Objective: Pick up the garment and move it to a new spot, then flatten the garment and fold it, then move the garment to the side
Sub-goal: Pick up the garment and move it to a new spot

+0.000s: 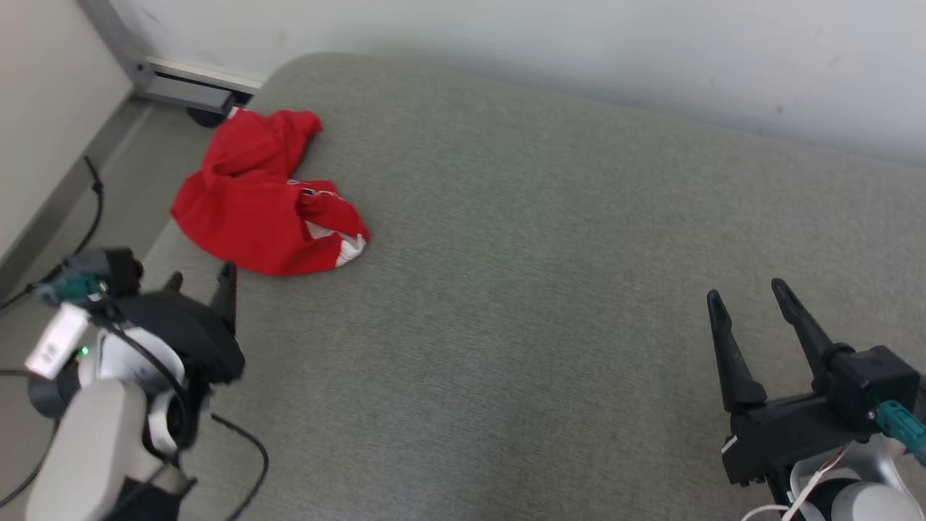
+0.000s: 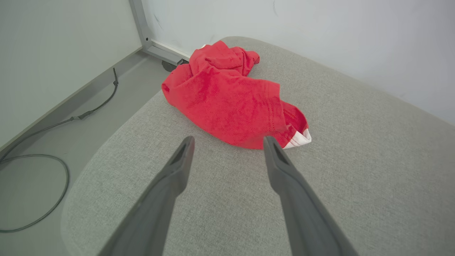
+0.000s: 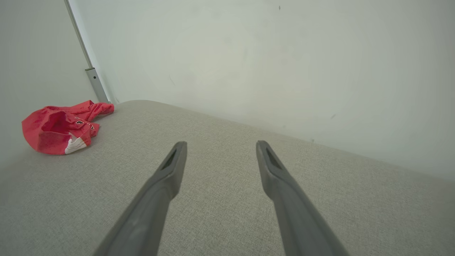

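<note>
A crumpled red garment (image 1: 264,199) with a bit of white trim lies bunched at the far left corner of the grey padded table (image 1: 550,289). My left gripper (image 1: 201,281) hovers open just short of the garment's near edge, not touching it; in the left wrist view the garment (image 2: 231,97) sits right beyond the spread fingertips of the left gripper (image 2: 229,142). My right gripper (image 1: 749,297) stands open over the table's near right, far from the cloth. In the right wrist view the right gripper (image 3: 219,146) holds nothing and the garment (image 3: 60,129) is at the far left.
A pale wall (image 1: 579,51) runs behind the table. Off the table's left edge is grey floor with a black cable (image 2: 53,142) and a metal frame leg (image 1: 184,87) close to the garment's corner. The table's rounded left edge lies beside my left gripper.
</note>
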Robot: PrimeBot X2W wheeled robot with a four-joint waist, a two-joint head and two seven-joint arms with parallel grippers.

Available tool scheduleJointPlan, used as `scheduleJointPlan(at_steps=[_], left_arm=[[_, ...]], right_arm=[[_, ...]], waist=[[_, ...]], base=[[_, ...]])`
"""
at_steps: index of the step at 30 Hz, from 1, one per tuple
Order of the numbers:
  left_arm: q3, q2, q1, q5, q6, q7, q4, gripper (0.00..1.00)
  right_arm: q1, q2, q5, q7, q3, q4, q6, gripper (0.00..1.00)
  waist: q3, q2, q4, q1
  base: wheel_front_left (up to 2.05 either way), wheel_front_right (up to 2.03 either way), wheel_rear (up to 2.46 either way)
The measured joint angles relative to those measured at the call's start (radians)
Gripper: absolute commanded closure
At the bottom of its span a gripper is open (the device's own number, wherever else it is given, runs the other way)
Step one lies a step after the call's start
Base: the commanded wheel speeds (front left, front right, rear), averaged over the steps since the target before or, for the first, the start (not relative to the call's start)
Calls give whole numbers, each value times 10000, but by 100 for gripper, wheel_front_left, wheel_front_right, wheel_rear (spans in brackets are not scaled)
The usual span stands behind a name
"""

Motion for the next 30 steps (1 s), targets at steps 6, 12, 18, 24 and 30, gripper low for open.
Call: scheduleJointPlan(at_steps=[6, 12, 18, 24, 30], left_arm=[[439, 10, -1333, -451, 127, 1177, 976, 0], [616, 140, -2201, -508, 255, 1850, 1578, 0], [533, 349, -2897, 121, 437, 2320, 2228, 0], [591, 324, -3160, 616, 525, 2414, 2932, 59], [577, 71, -3506, 1011, 525, 2364, 3242, 100]], right_arm=[[-444, -169, -63, 341, 81, -491, 94, 0], [-616, -268, -71, 577, 98, -754, 180, 0], [-842, -431, -69, 750, -58, -878, 184, 0], [-930, -483, -69, 838, -128, -825, 184, 0], [-988, -520, -67, 838, -238, -771, 184, 0]], waist=[[647, 0, -683, 0], [1342, 0, -1348, 1], [2166, 1, -1921, 1], [2622, 1, -2192, 2], [2622, 1, -2171, 0]], base=[[0, 0, 0], [0, 0, 0], [0, 0, 0], [0, 0, 0], [0, 0, 0]])
